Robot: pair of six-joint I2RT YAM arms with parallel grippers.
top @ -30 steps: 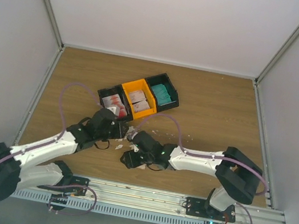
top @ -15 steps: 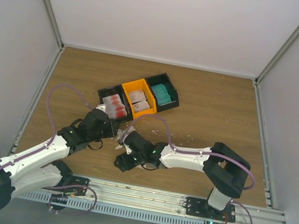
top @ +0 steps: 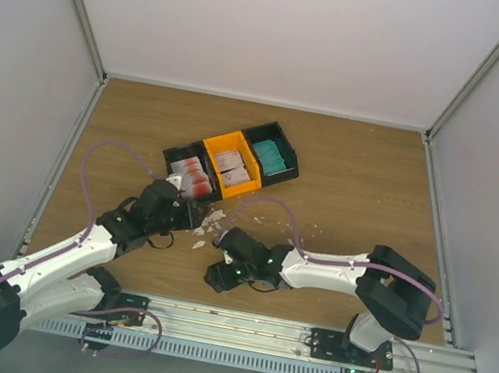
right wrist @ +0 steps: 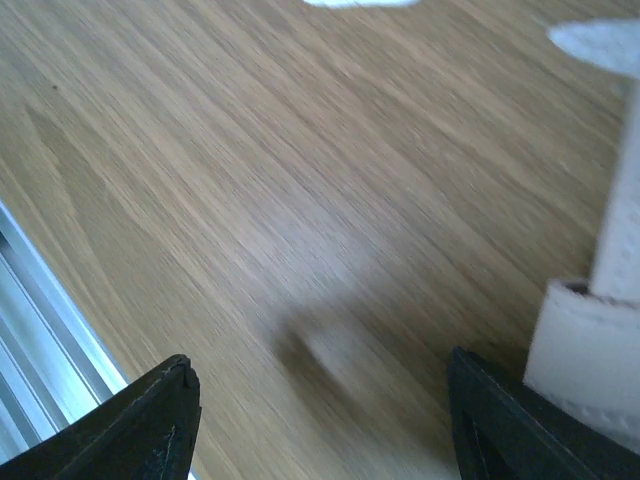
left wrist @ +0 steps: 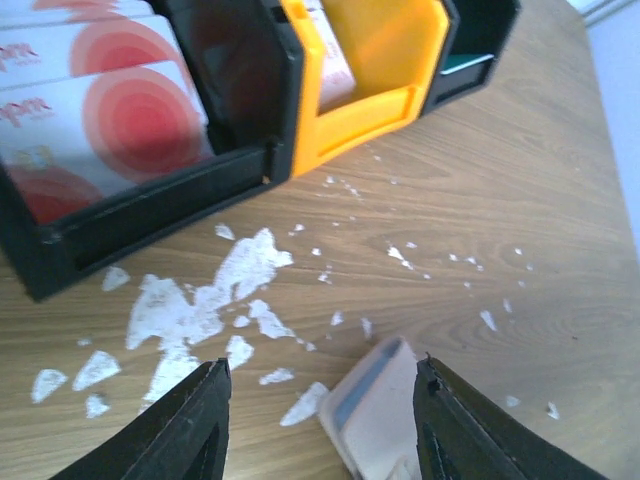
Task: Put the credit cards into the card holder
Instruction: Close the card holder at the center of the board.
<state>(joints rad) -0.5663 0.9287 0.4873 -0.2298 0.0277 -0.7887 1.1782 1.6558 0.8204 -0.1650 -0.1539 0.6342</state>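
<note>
White credit cards with red circles (left wrist: 100,130) stand in the left black bin (top: 192,174). More white cards are in the orange bin (top: 232,166), and teal cards (top: 274,159) are in the right black bin. The beige card holder (left wrist: 385,420) lies on the wood, its corner between my left gripper's fingers, nearer the right one. A blue-grey strip shows along its edge. My left gripper (left wrist: 322,365) is open in front of the bins (top: 197,221). My right gripper (right wrist: 320,360) is open and empty over bare wood (top: 217,276). The holder's tab (right wrist: 600,330) is at that view's right edge.
Several white paper scraps (left wrist: 200,300) are scattered on the wooden table (top: 356,186) in front of the three joined bins. A metal rail (right wrist: 30,330) runs along the near table edge, close to the right gripper. White walls enclose the table.
My right gripper swung left, then came back right near the front edge, and its view is blurred. My left gripper drew back slightly from the bins and stayed open.
</note>
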